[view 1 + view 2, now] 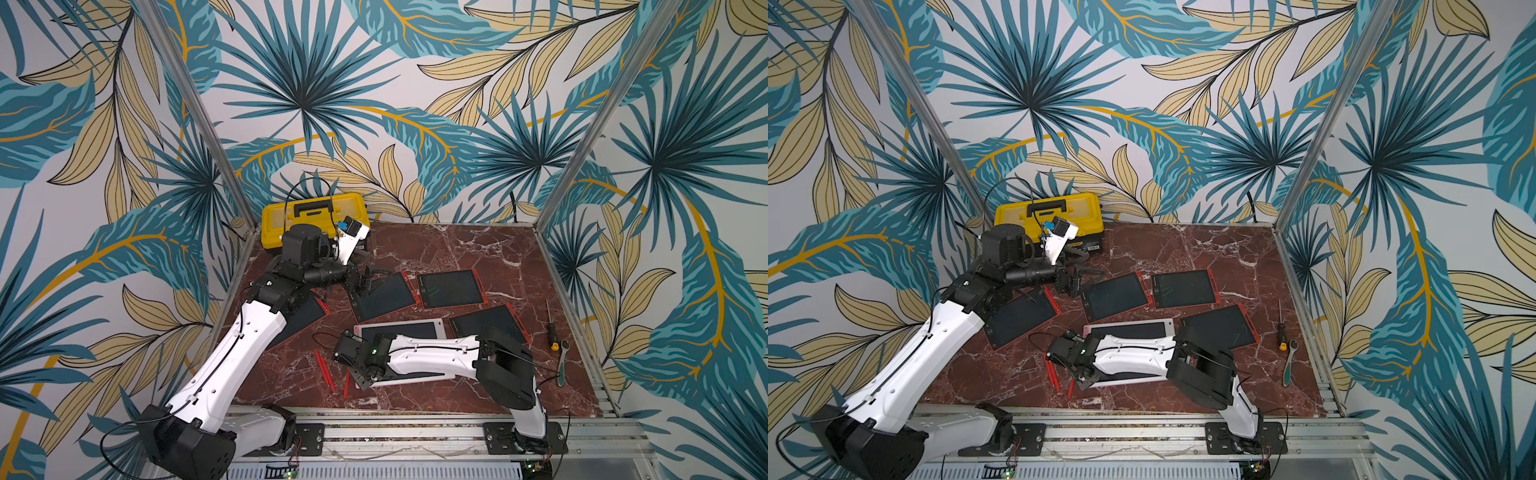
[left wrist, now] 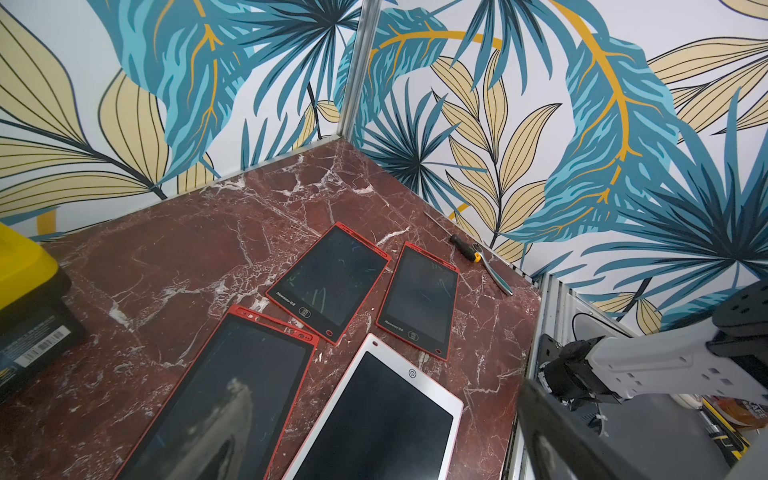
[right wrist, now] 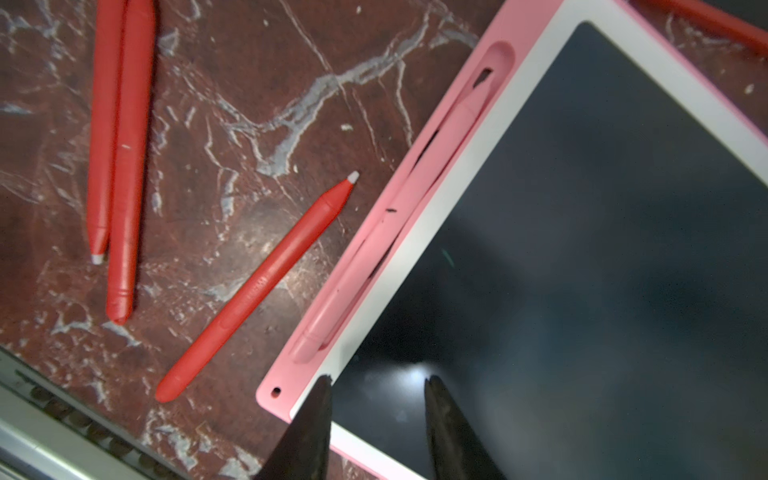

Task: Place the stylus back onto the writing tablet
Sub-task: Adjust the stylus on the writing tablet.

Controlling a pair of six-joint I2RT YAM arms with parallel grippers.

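Marble table below, right gripper hangs part-open over pink tablet.

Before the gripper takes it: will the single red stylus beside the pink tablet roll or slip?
The red stylus looks like rigid plastic, so probably stiff and light. Its slim, rounded body on the glossy marble table may roll if nudged sideways.

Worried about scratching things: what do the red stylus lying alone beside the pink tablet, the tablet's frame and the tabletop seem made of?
Red stylus: likely moulded plastic, matte, with a pale nib.
Tablet frame: smooth pink plastic, apparently, with a moulded pen slot.
Tabletop: marble or a marble-look laminate; red-brown, white veins, slight sheen.
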